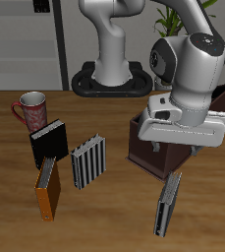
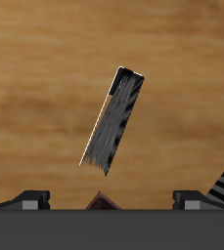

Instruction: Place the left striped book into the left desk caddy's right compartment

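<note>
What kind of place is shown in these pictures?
Probably a simulated study or office: a wooden table bearing a striped upright book, a red-and-white mug and a maroon-brown desk caddy.

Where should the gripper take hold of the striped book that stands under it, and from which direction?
Probably by the top edge, from straight above. The left striped book stands upright near the table's front edge, slim, so the fingers can close across its thin width. The gripper hangs above it, not touching; its jaws are open. In the wrist view the book appears tilted.

Left striped book [image 1: 167, 204] before the left desk caddy [image 1: 143, 141]
</note>
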### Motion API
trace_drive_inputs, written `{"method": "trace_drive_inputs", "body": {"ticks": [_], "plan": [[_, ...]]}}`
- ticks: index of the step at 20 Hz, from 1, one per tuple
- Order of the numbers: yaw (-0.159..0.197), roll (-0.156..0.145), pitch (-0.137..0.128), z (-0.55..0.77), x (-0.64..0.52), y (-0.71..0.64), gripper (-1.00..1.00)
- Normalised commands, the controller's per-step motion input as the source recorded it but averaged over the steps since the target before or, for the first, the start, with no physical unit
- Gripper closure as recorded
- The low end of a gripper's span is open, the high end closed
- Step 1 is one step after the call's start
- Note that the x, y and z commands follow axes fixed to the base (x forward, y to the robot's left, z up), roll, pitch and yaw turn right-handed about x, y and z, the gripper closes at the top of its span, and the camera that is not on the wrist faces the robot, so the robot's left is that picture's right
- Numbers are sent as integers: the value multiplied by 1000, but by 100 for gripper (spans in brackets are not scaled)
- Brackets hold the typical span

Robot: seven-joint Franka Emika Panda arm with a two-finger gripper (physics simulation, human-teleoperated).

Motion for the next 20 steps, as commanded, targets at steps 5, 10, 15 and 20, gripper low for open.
{"method": "trace_drive_inputs", "body": {"ticks": [5,10,15,20], "plan": [[-24,-15,16,-184,83,-96,-100],[7,17,18,-246,95,37,-100],[-31,20,37,-313,116,65,-100],[-13,-3,8,-172,82,0,-100]]}}
